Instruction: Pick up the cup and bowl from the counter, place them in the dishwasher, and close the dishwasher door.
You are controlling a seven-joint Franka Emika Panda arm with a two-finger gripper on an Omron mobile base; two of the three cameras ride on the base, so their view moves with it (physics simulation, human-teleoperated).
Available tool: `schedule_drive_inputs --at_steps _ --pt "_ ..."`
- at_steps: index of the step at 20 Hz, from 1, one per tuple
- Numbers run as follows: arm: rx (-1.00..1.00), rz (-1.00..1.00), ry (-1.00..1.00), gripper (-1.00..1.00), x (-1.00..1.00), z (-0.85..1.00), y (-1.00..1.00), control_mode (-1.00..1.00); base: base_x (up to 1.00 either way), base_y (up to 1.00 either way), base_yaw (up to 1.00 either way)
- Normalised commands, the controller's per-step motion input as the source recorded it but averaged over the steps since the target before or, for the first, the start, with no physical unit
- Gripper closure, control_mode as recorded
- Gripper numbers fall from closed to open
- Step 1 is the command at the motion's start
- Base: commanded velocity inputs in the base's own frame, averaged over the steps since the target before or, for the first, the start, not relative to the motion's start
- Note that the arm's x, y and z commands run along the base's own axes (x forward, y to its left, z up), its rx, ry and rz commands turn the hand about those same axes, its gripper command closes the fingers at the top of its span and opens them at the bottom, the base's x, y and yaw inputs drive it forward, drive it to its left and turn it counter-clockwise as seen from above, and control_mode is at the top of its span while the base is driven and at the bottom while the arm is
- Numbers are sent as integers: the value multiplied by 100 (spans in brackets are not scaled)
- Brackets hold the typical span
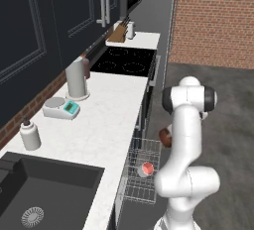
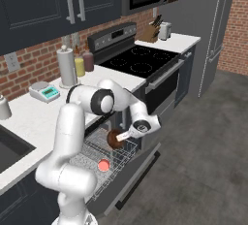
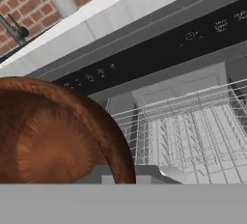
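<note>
Above the wire rack, the hand grips the bowl.

No readable text anywhere, faint white markings along the dishwasher black control strip too blurred to make out, teal display on the kitchen scale shows no legible digits

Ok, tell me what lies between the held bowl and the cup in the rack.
In the right base view, only bare wire rack separates the bowl in the gripper from the cup.
</note>
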Motion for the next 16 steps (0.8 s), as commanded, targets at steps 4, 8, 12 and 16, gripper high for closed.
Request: schedule_drive_inputs --at_steps 4,8,12,16 --pt "-1 -1 -2 100 11 -46 33 -100 0 0 0" --pt "-5 -7 -7 100 0 -39 51 -100 0 0 0" --pt "-4 -10 -6 100 6 -28 31 -100 0 0 0" --pt "-3 -11 5 100 33 -26 0 -100 0 0 0"
